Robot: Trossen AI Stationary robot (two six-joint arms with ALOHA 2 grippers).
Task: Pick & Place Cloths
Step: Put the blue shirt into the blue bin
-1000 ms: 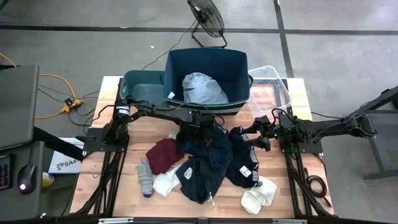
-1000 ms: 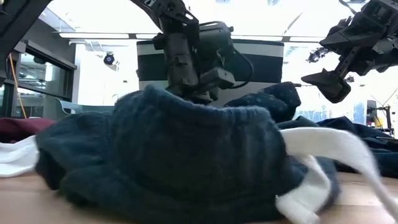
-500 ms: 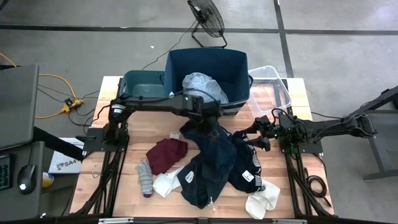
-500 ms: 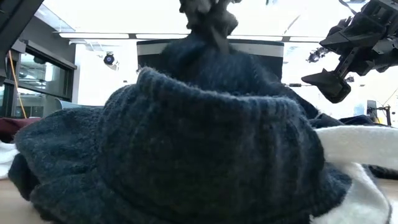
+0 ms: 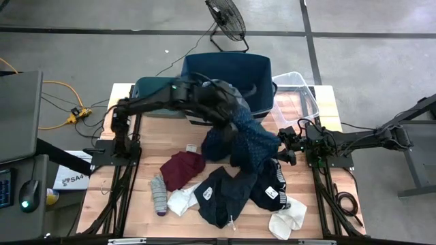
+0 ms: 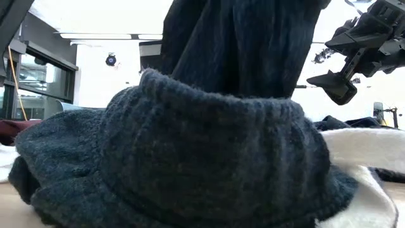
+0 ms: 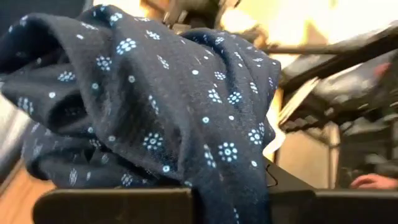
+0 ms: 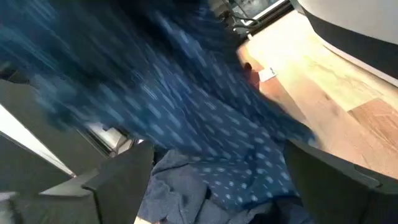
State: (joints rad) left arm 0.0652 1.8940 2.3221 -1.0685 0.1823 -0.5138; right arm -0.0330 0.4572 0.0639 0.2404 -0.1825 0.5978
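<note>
My left gripper (image 5: 227, 111) is raised in front of the navy bin (image 5: 259, 75), shut on the navy dotted garment (image 5: 242, 139), which hangs under it. That garment fills the left wrist view (image 7: 155, 93) and hangs at the top of the low view (image 6: 240, 44). My right gripper (image 5: 283, 146) waits open to the right of the pile, also seen in the low view (image 6: 335, 85). On the table lie a maroon cloth (image 5: 182, 169), a grey sock (image 5: 158, 194), white socks (image 5: 285, 218), a black garment with white tags (image 5: 269, 185) and a dark garment (image 5: 221, 196). My left gripper holds the navy dotted garment by a bunched fold (image 7: 205, 168) of several layers, coming from above. The cloth hangs slack below the fingers. Its lower end (image 5: 253, 160) is over the pile; whether it still rests there cannot be told.
A teal bin (image 5: 151, 92) stands left of the navy bin and a clear bin (image 5: 303, 95) right of it, all at the table's far edge. Bare wood shows at the near left (image 5: 116, 204). A dark knit garment (image 6: 190, 158) fills the front of the low view.
My left gripper has risen and swung toward the far edge and the navy bin, staying shut. The navy dotted garment has been pulled up off the pile and now hangs below it; the other cloths stayed on the table, the dark garments shifting a little.
</note>
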